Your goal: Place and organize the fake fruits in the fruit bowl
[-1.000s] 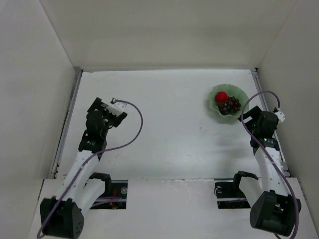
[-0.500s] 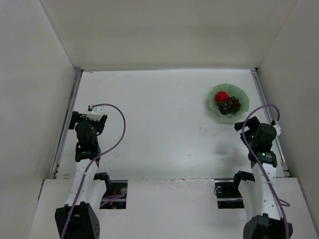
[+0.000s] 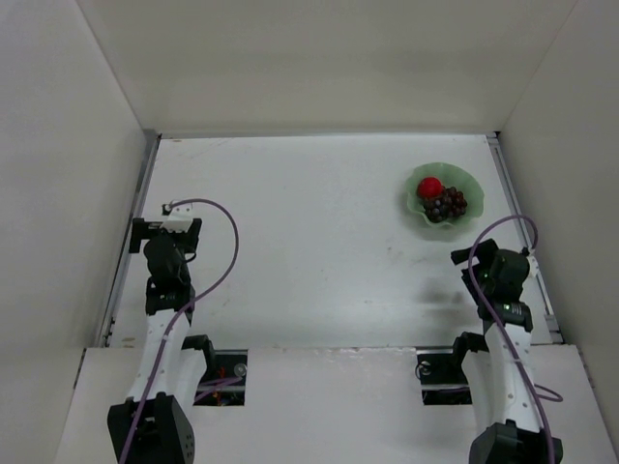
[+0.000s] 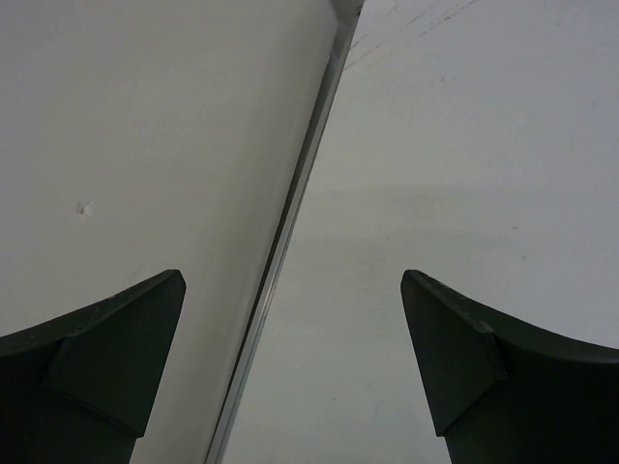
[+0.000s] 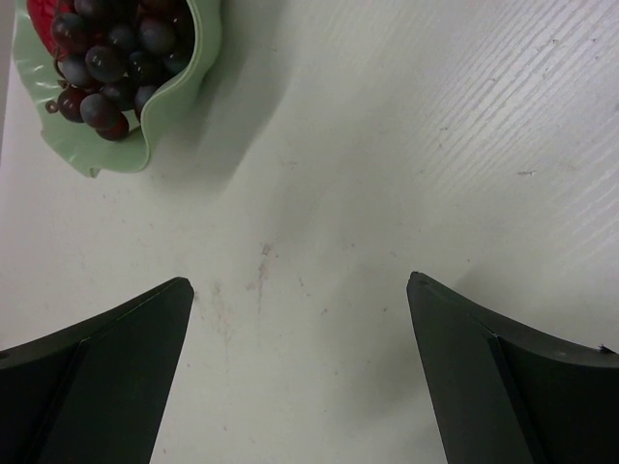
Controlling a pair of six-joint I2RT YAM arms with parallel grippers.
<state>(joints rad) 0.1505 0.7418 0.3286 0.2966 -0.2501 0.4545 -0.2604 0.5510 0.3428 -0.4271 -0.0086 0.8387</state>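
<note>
The pale mint-green fruit bowl (image 3: 471, 186) with a wavy rim sits at the back right of the table. The bright red round fruit (image 3: 429, 187) and the dark purple-red grapes (image 3: 448, 204) lie inside it, side by side. In the right wrist view the bowl (image 5: 145, 145) is at the top left, holding the grapes (image 5: 106, 68) and a sliver of the red fruit (image 5: 39, 19). My right gripper (image 3: 474, 257) (image 5: 300, 282) is open and empty, over bare table in front of the bowl. My left gripper (image 3: 164, 227) (image 4: 290, 280) is open and empty by the left wall.
White walls enclose the table on the left, back and right. A metal seam (image 4: 290, 213) runs along the foot of the left wall, right under my left gripper. A faint smudge (image 5: 259, 261) marks the table ahead of my right gripper.
Both arms have drawn back toward the near edge. The left gripper swung left to the wall. The right gripper moved away from the bowl. The fruits stayed in the bowl.
</note>
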